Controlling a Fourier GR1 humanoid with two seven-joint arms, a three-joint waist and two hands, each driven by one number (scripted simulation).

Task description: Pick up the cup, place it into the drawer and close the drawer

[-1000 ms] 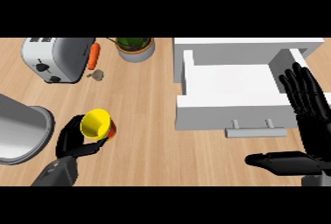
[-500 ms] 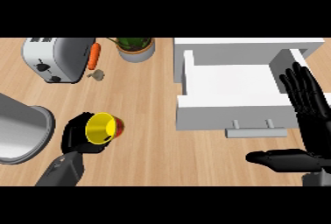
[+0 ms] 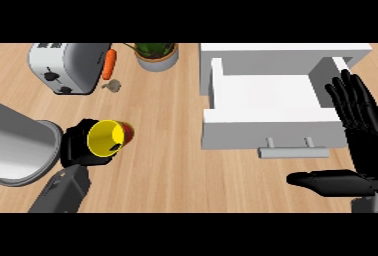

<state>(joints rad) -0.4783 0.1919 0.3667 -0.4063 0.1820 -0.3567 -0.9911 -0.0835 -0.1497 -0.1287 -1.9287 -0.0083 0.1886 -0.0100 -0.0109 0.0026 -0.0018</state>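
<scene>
one cup (image 3: 109, 138) sits pinched in your left hand (image 3: 83, 147) fingers, well left of the open drawer (image 3: 269, 102); right hand (image 3: 353, 130) rests spread beside it. tilting could clip the drawer's wall.

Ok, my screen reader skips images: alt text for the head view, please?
The left hand grips a yellow cup over the wooden counter, left of an open white drawer. The right hand rests open at the right edge.
</scene>
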